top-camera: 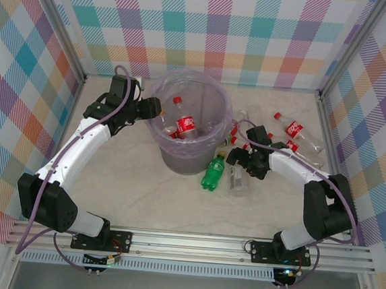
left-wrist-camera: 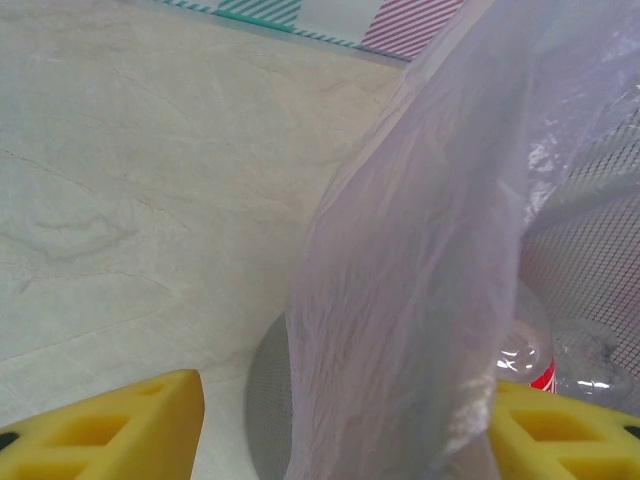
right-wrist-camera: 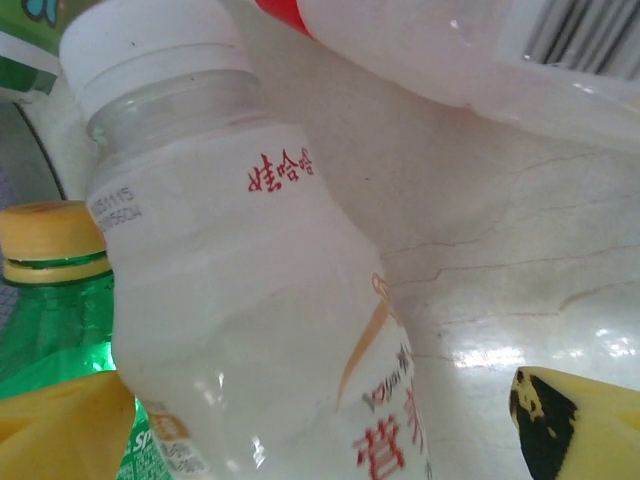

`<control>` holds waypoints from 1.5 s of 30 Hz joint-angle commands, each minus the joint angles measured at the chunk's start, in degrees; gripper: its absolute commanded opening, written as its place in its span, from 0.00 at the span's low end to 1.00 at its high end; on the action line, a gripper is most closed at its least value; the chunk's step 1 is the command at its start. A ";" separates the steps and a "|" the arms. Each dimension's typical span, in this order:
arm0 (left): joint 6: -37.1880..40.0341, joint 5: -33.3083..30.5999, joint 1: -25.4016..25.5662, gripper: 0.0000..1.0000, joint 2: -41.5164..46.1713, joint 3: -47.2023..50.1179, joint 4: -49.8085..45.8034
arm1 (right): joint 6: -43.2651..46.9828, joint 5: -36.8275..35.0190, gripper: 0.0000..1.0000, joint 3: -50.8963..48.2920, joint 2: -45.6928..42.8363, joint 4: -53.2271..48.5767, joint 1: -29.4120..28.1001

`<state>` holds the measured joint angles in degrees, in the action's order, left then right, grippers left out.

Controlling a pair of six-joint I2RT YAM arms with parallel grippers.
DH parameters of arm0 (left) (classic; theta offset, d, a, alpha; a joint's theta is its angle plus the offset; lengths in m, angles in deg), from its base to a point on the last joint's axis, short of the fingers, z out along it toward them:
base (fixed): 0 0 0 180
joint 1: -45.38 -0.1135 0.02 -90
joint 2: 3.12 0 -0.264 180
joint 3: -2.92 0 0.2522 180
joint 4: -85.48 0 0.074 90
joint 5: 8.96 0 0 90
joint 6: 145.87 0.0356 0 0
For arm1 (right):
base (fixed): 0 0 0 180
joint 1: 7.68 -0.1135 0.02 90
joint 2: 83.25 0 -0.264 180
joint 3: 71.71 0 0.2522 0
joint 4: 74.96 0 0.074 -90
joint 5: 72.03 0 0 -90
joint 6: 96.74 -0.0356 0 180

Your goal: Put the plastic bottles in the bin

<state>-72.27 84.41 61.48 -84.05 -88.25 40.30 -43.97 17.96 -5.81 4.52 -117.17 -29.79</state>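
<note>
The bin, a grey mesh bucket lined with a lavender bag, stands mid-table and holds red-capped plastic bottles. My left gripper is open astride its left rim: the bag-covered wall runs between the yellow fingers, with a gap on the outer side. A bottle shows inside. My right gripper is open low over a clear white-capped bottle. That bottle lies between the fingers, apart from the right one. A green bottle lies beside it, its cap yellow.
More red-labelled bottles lie on the table right of the bin, behind my right arm; one red-capped bottle lies just beyond the white-capped one. Checked walls enclose the table on three sides.
</note>
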 commanded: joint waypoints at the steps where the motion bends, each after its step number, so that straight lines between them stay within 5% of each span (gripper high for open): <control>1: 1.86 -0.56 -0.28 0.62 0.57 0.64 -3.47 | 1.10 0.55 0.95 -0.66 2.56 2.20 0.20; 5: 1.61 1.28 -1.49 0.63 0.41 0.93 -2.84 | 2.88 0.02 0.87 -1.26 2.97 1.91 0.15; 10: 1.35 1.76 -3.53 0.62 -0.20 0.21 -3.79 | 4.83 -0.17 0.73 -5.71 -6.78 -0.64 0.84; 26: 2.69 -0.04 -3.57 0.62 0.45 0.06 -4.35 | 6.42 -2.31 0.62 -4.42 -33.02 -17.33 3.21; 45: 3.23 0.28 -3.61 0.64 1.30 -0.03 -4.54 | 6.66 -2.45 0.64 -5.32 -28.76 -13.53 3.39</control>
<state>-70.96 85.90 58.55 -83.72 -88.27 38.64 -37.53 15.38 -10.84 -23.78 -132.76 -26.69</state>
